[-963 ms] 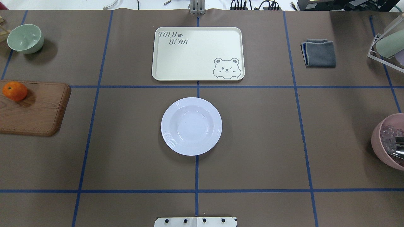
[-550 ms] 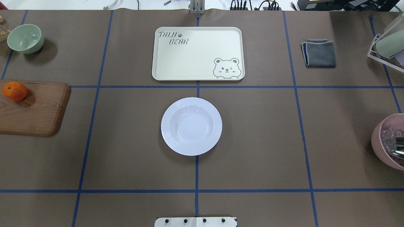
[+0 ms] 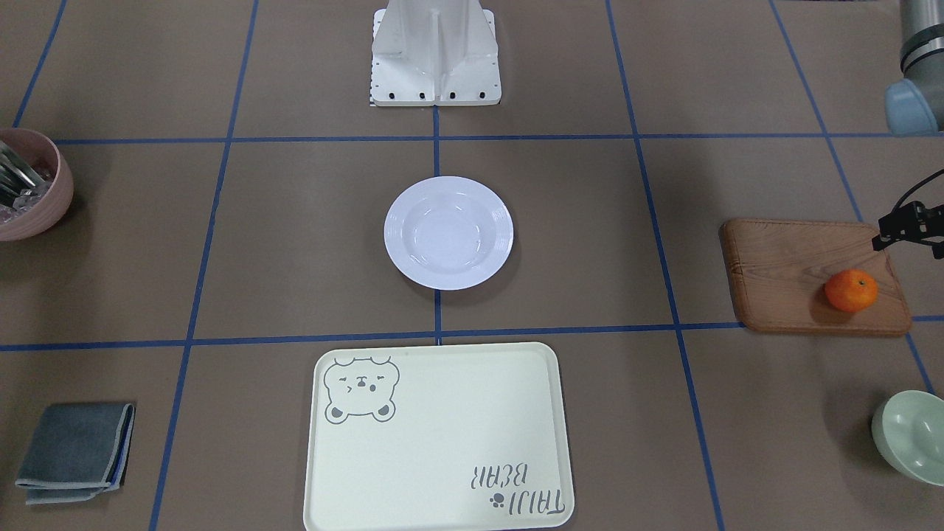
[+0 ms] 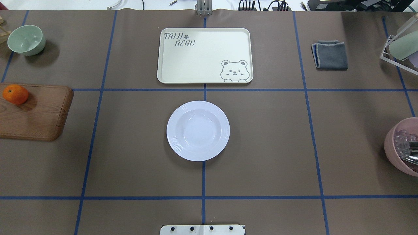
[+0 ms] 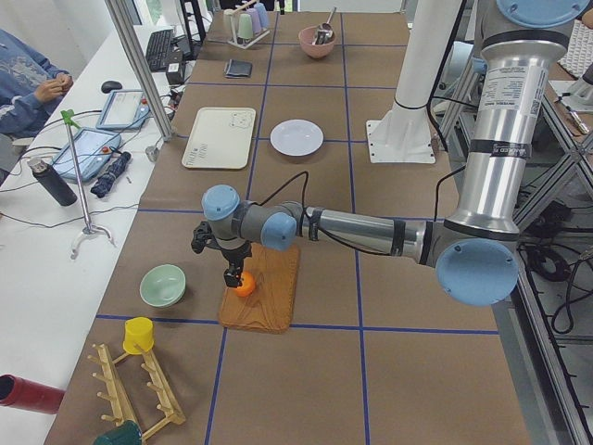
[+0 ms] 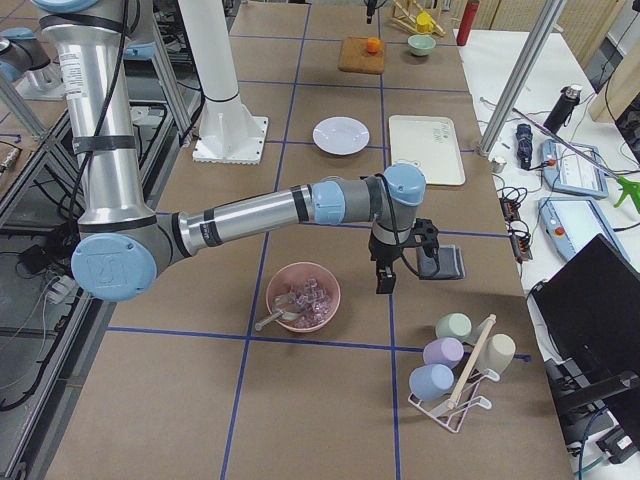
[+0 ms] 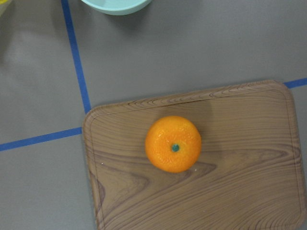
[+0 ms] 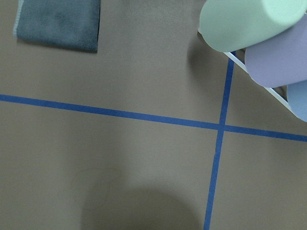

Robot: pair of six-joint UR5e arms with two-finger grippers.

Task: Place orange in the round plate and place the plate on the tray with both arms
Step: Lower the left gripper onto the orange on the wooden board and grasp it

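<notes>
The orange (image 4: pixel 15 94) lies on a brown wooden board (image 4: pixel 42 114) at the table's left end; in the left wrist view the orange (image 7: pixel 173 143) sits straight below the camera, stem dot up. My left gripper (image 5: pixel 233 273) hangs just above it, fingers pointing down; it is open. The white round plate (image 4: pixel 198 130) rests empty at mid-table. Beyond it lies the cream tray (image 4: pixel 204 55), also empty. Far off at the other end, my right gripper (image 6: pixel 384 280) hovers over bare table beside a grey cloth; it is open too.
A pale green bowl (image 4: pixel 26 39) stands behind the board. On the right are a folded grey cloth (image 4: pixel 330 54), a pink bowl (image 4: pixel 403 147) holding utensils, and a cup rack (image 4: pixel 400 45). The robot's base (image 3: pixel 435 51) stands at the near edge.
</notes>
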